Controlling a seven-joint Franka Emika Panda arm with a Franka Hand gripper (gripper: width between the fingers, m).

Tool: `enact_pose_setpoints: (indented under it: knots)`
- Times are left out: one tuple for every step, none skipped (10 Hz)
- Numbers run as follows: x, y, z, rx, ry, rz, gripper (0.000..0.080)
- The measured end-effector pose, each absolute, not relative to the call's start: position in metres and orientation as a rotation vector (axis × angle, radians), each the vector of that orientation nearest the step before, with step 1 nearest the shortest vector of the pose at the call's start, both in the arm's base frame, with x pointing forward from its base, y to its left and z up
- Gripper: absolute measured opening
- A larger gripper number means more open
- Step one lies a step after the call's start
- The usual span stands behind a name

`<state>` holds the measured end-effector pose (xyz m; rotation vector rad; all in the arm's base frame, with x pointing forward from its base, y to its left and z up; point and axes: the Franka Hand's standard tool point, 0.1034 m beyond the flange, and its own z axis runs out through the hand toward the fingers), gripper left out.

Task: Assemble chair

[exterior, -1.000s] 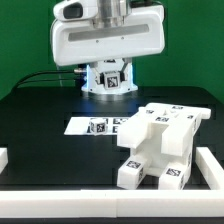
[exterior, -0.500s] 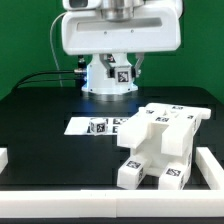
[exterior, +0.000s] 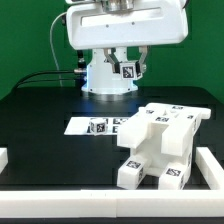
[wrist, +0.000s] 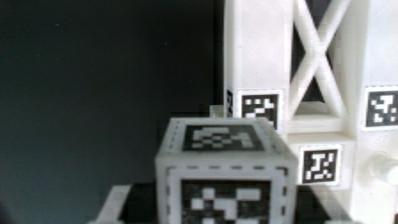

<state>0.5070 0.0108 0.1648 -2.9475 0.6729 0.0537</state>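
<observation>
The chair (exterior: 160, 145) sits lower right in the exterior view, just beside the marker board (exterior: 92, 126). The gripper (exterior: 126, 30) is in the upper middle. Its fingers are closed on a small tagged block.

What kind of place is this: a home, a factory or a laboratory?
Most likely a robotics laboratory bench: a robot arm over a black table, a green backdrop, and printed tags on the marker board and the white chair parts.
</observation>
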Motion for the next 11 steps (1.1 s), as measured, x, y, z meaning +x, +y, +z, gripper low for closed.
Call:
enact_pose_setpoints:
  knots:
    - [0.509, 0.013, 0.165, -2.943, 0.711, 0.056, 0.0284]
    - [0.527, 0.023, 0.167, -2.916, 0.831, 0.011, 0.0284]
    - [0.550, 0.031, 0.170, -2.873, 0.915, -0.102, 0.0284]
    - [0.562, 0.035, 0.170, -2.854, 0.940, -0.118, 0.0284]
    - [0.563, 0.033, 0.168, -2.853, 0.944, -0.130, 0.0284]
    - [0.563, 0.033, 0.168, -2.853, 0.943, -0.128, 0.0284]
    - [0.563, 0.033, 0.168, -2.853, 0.944, -0.128, 0.0284]
    - [0.562, 0.033, 0.167, -2.854, 0.944, -0.127, 0.0284]
    - [0.563, 0.034, 0.166, -2.859, 0.939, -0.126, 0.0284]
    - [0.567, 0.042, 0.162, -2.965, 0.826, -0.061, 0.0284]
    - [0.584, 0.054, 0.159, -3.011, 0.767, -0.015, 0.0284]
